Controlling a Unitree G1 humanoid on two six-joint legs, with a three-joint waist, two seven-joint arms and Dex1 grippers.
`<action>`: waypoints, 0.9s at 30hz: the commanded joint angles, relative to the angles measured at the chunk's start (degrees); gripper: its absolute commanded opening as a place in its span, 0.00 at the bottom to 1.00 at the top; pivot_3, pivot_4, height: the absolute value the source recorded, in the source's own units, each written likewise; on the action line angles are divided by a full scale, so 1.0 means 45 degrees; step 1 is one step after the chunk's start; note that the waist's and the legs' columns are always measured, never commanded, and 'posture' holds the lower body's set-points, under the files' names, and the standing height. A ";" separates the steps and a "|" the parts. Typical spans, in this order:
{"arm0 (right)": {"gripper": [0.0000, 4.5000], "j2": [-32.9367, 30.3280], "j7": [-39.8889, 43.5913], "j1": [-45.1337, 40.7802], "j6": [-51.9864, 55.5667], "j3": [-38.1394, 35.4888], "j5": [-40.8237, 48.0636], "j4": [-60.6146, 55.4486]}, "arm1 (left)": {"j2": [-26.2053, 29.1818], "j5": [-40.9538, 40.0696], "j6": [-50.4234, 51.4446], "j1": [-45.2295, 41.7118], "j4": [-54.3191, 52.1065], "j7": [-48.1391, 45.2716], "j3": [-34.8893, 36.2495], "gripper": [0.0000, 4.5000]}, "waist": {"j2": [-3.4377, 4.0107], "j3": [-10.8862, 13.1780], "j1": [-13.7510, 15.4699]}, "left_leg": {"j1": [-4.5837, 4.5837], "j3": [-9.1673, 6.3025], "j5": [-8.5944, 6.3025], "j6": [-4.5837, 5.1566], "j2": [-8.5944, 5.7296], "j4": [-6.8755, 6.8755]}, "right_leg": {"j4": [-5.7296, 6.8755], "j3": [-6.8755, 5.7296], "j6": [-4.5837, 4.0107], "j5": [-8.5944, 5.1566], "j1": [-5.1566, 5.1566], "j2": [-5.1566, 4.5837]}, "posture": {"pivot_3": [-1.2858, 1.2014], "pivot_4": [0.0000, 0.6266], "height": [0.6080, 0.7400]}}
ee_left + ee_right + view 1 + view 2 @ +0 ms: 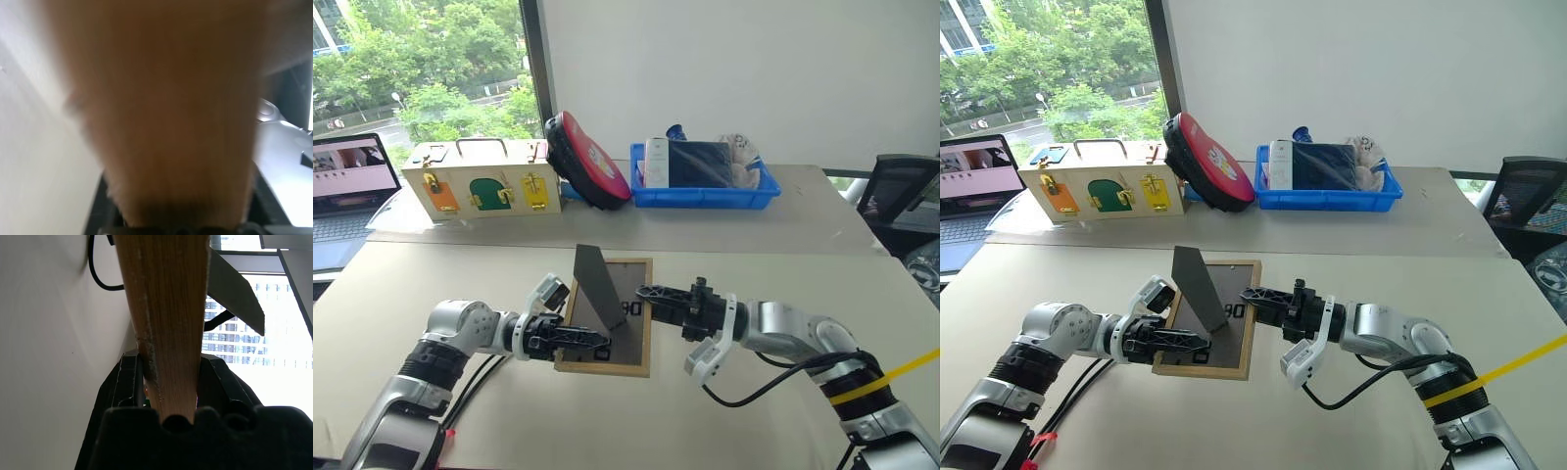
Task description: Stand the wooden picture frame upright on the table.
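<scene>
Eye views: I see small light-wood picture frame, dark grey back up, fold-out stand raised, over beige bench | left gripper pinches left edge, steadying | right wrist: right gripper clamps frame's side rail, ready for tilting upright.

A cream wooden box with orange, green and yellow doors is sitting along the far edge. A round red and black case is leaning just beside it. A blue tray holding a white box and a dark pouch is standing next to that. A laptop is glowing at the far left, and a black chair is standing at the right.
</scene>
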 commanded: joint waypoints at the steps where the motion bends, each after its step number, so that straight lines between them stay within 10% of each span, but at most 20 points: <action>1: 0.28 0.0006 -0.0807 -0.0480 0.0061 -0.0794 0.0612 -0.0281 | 0.0207 0.0679 -0.0604 0.0186 0.0474 -0.0237 0.0025 0.78 | 0.0000 0.0000 -0.0016 | 0.0000 0.0000 0.0000 0.0000 0.0000 0.0000 | 0.0000 0.0000 0.0000 0.0000 0.0000 0.0000 | 0.52 0.24 0.96; 4: 0.28 -0.0266 -0.1152 -0.0624 0.0058 -0.1147 0.0502 -0.0027 | 0.0399 0.0812 -0.1149 0.0139 0.0961 0.0095 0.1047 1.00 | 0.0000 0.0000 -0.0036 | 0.0000 0.0000 0.0000 0.0000 0.0000 0.0000 | 0.0004 0.0000 0.0000 0.0000 -0.0002 0.0000 | 0.52 0.24 0.96; 15: 0.27 -0.1044 0.0411 -0.2012 0.0367 -0.1259 0.4559 0.1737 | 0.1704 -0.0534 -0.3913 0.1220 -0.3674 0.1064 0.6425 1.00 | 0.0002 0.0019 -0.0031 | -0.0003 -0.0001 0.0000 0.0001 0.0003 -0.0002 | 0.0016 0.0000 -0.0007 -0.0003 -0.0003 -0.0008 | 0.52 0.24 0.96; 21: 0.27 -0.0855 0.8337 -0.1475 0.9221 -0.0554 1.5696 -0.0374 | 0.1208 0.0791 -0.6234 0.1681 -0.5296 0.2733 0.6516 1.00 | 0.0001 0.0021 -0.0002 | 0.0045 -0.0013 -0.0005 0.0008 0.0004 0.0003 | -0.0022 -0.0014 -0.0007 -0.0001 0.0096 -0.0011 | 0.52 0.24 0.96; 27: 0.27 -0.0829 1.0383 -0.2055 1.6017 -0.1066 1.9504 -0.1311 | 0.0664 0.1454 -0.7357 0.1852 -0.5725 0.3654 0.5922 1.00 | 0.0023 0.0036 -0.0038 | 0.0042 -0.0043 -0.0005 0.0010 0.0008 0.0022 | 0.0002 -0.0047 -0.0008 -0.0001 0.0084 -0.0001 | 0.52 0.24 0.96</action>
